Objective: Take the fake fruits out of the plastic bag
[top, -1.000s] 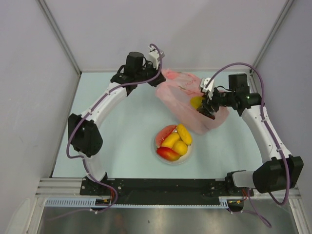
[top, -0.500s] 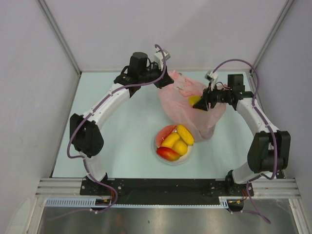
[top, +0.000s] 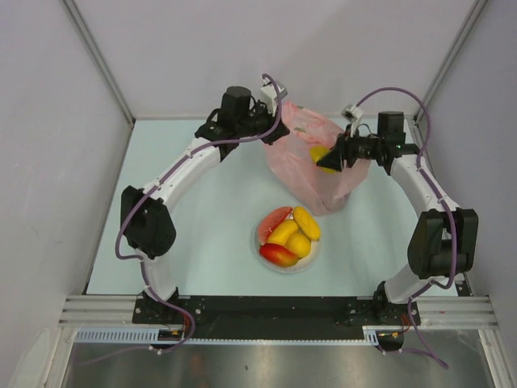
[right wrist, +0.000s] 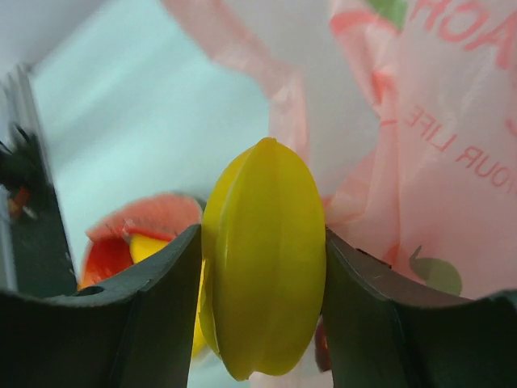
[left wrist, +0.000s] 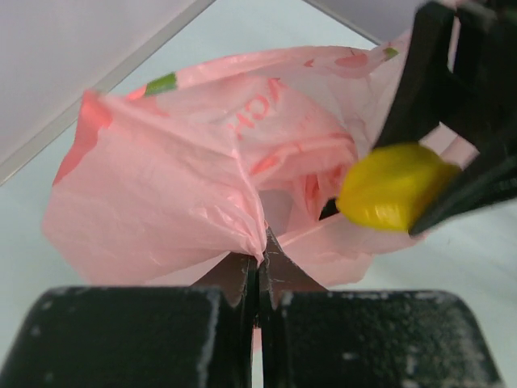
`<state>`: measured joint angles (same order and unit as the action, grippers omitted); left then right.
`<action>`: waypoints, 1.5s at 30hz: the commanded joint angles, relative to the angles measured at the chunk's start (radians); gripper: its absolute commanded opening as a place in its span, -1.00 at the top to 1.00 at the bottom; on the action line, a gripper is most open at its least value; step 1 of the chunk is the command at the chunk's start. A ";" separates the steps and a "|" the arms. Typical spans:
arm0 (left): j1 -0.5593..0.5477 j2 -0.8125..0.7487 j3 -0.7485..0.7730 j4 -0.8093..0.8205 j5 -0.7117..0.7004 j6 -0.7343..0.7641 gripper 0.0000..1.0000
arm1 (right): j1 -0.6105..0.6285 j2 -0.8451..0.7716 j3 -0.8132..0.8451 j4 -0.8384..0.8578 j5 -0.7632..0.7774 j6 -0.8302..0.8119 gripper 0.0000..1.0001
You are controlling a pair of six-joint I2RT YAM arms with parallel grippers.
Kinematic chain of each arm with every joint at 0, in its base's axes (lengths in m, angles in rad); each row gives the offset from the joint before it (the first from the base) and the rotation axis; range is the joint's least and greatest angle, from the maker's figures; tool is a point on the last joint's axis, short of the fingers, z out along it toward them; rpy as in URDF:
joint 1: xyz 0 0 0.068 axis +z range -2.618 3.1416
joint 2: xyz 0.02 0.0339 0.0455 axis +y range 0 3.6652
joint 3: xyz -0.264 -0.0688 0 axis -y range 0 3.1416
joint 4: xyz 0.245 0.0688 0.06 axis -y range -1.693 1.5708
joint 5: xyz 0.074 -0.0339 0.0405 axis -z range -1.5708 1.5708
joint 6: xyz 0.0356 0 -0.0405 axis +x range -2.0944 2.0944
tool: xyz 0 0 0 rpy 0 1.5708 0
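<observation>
The pink plastic bag [top: 311, 162] hangs bunched up at the back of the table. My left gripper [top: 279, 121] is shut on a fold of its upper edge, and its tips [left wrist: 260, 259] pinch the thin film of the plastic bag [left wrist: 186, 178]. My right gripper [top: 329, 158] is shut on a yellow ribbed fake fruit [top: 320, 153] beside the bag's mouth. In the right wrist view the yellow fruit [right wrist: 262, 259] fills the gap of the right gripper [right wrist: 260, 242], with the bag [right wrist: 436, 162] behind it. The same yellow fruit [left wrist: 392, 186] shows in the left wrist view.
A white plate [top: 313, 257] near the middle front holds a pinkish-red slice [top: 272, 218], a red-orange mango [top: 279, 255] and three yellow fruits [top: 305, 222]. Grey walls enclose the table on three sides. Both arm bases sit on the black rail at the front edge.
The right gripper has carried the yellow fruit down and back-left, out by the bag's mouth. The left gripper has shifted right, lifting the bag so it hangs narrower and taller.
</observation>
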<state>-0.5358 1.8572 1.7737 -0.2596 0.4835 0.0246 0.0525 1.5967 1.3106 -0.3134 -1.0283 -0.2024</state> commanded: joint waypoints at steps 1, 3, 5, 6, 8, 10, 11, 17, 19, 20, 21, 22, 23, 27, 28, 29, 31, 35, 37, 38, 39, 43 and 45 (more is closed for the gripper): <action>-0.003 0.040 0.021 0.014 -0.042 -0.017 1.00 | 0.145 -0.066 -0.002 -0.361 0.169 -0.448 -0.10; -0.004 0.053 0.026 0.022 -0.025 -0.047 1.00 | 0.172 -0.072 -0.051 -0.330 0.233 -0.441 -0.08; -0.007 0.056 0.033 0.022 -0.007 -0.051 1.00 | 0.152 -0.060 -0.091 -0.267 0.250 -0.422 -0.08; -0.009 0.057 0.033 0.023 -0.003 -0.052 1.00 | 0.145 -0.047 -0.093 -0.254 0.290 -0.414 -0.08; -0.012 0.060 0.029 0.023 0.006 -0.052 0.99 | 0.124 0.000 -0.093 -0.205 0.324 -0.394 -0.08; -0.013 0.062 0.023 0.023 0.012 -0.058 0.99 | 0.113 0.050 -0.093 -0.175 0.359 -0.394 -0.08; -0.013 0.063 0.020 0.023 0.020 -0.060 1.00 | 0.113 0.068 -0.093 -0.150 0.378 -0.396 -0.08; -0.021 0.077 0.018 0.023 0.036 -0.064 0.99 | 0.099 0.192 -0.093 -0.093 0.379 -0.387 -0.36; -0.023 0.080 0.020 0.023 0.038 -0.066 1.00 | 0.075 0.207 -0.093 -0.082 0.343 -0.365 -0.99; -0.024 0.083 0.020 0.025 0.040 -0.066 1.00 | 0.063 0.198 -0.091 -0.075 0.327 -0.339 -0.99; -0.024 0.085 0.021 0.025 0.040 -0.066 1.00 | 0.050 0.183 -0.091 -0.070 0.289 -0.327 -0.99; -0.026 0.086 0.021 0.025 0.041 -0.065 1.00 | 0.034 0.165 -0.091 -0.067 0.277 -0.318 -0.99; -0.026 0.089 0.023 0.025 0.041 -0.066 0.99 | 0.027 0.117 -0.091 -0.067 0.269 -0.309 -0.99; -0.029 0.097 0.036 0.023 0.047 -0.068 0.99 | 0.023 -0.012 -0.091 -0.090 0.243 -0.307 -0.99; -0.029 0.099 0.038 0.022 0.050 -0.068 0.99 | 0.026 -0.033 -0.091 -0.104 0.250 -0.305 -0.99; -0.029 0.099 0.038 0.020 0.052 -0.069 0.99 | 0.035 -0.050 -0.091 -0.111 0.258 -0.307 -1.00; -0.029 0.094 0.039 0.020 0.053 -0.069 0.99 | 0.044 -0.075 -0.091 -0.145 0.269 -0.337 -0.99; -0.029 0.092 0.038 0.020 0.058 -0.069 0.99 | 0.078 -0.052 -0.090 -0.184 0.283 -0.419 -0.94; -0.030 0.092 0.040 0.022 0.056 -0.069 0.99 | 0.089 -0.035 -0.090 -0.191 0.295 -0.442 -0.90; -0.030 0.092 0.041 0.020 0.058 -0.069 1.00 | 0.093 -0.027 -0.088 -0.193 0.328 -0.443 -0.89; -0.030 0.094 0.044 0.020 0.058 -0.069 1.00 | 0.107 -0.020 -0.088 -0.191 0.345 -0.442 -0.89; -0.030 0.096 0.046 0.019 0.063 -0.071 1.00 | 0.116 0.028 -0.083 -0.201 0.401 -0.442 -0.84; -0.030 0.094 0.046 0.017 0.064 -0.071 0.99 | 0.116 0.037 -0.082 -0.190 0.409 -0.443 -0.77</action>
<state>-0.5610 1.9553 1.7741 -0.2558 0.5201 -0.0277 0.1665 1.6123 1.2121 -0.5007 -0.6708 -0.6231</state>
